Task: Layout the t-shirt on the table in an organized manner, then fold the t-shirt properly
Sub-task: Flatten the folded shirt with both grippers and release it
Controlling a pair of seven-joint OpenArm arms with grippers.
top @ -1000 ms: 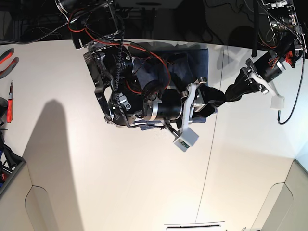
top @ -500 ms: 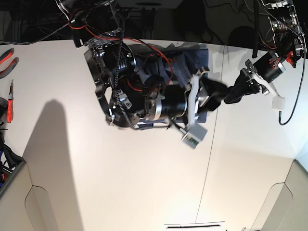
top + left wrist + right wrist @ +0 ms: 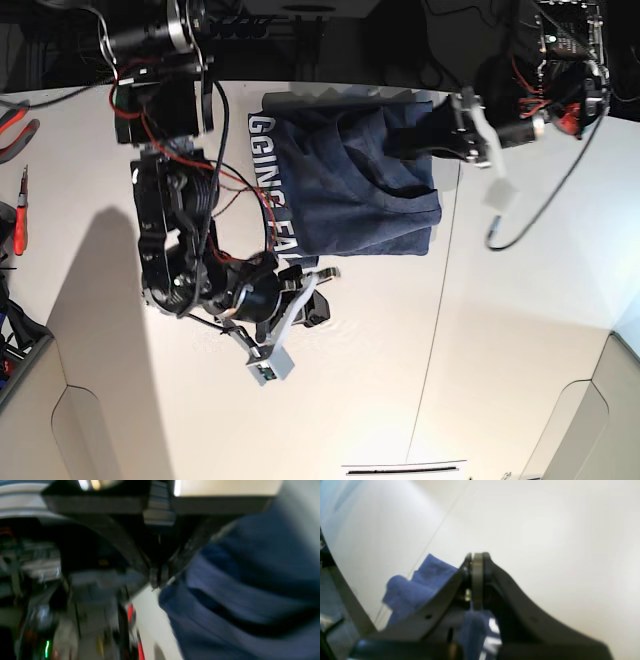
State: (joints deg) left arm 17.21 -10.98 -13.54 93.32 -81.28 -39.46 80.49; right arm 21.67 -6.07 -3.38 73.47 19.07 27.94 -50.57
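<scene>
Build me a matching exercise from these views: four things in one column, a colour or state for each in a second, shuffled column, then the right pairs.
Things
1. t-shirt
2. table
3. right gripper
4. lettering

Descriptions
A. plain white top with a thin dark seam
B. shut, empty, over bare table
C. navy, bunched in folds
D. white, printed on the cloth

Pairs: 1-C, 2-A, 3-B, 4-D

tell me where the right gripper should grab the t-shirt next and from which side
Probably the loose lower corner of the t-shirt nearest the right gripper, approached from the bare table side. That hem edge lies flat and free, and the left gripper is empty above the opposite side.
</scene>
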